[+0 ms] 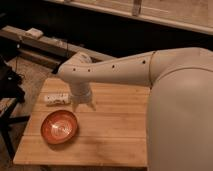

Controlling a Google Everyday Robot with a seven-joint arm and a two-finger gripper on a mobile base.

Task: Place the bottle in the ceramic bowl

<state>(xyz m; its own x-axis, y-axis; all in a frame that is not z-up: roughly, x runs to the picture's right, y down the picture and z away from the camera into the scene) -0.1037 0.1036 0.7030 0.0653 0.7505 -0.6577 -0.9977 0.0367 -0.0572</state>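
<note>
At the far left edge, a dark stand point(9, 85) stood beside the wooden worktop point(117, 137), too dim to make out further. Behind it, a whitish object point(34, 33) rested on a long ledge point(50, 45) that ran across the background.

On the left part of the worktop, the bottle point(56, 98) lay on its side near the back edge, its length running left to right. It was a slim whitish bottle with faint dark marks along it. Closer to the camera and apart from it sat the ceramic bowl point(59, 126), round, glossy and orange-red, with a paler ringed inside. The bottle rested on the wood behind the bowl, not in it.

Just right of the bottle, the gripper point(83, 106) pointed straight down, its tip well above the worktop. The bottle's right end lay just beside the gripper, on its left side, and whether the two touched could not be told. The gripper was partly open. The bowl lay to the gripper's left and nearer the camera, separate from it.

From the gripper, the pale arm point(112, 72) rose to a rounded joint and stretched rightward above the worktop. It met the robot's large whitish body point(182, 115), which filled the right side of the view and covered that end of the worktop.
</note>
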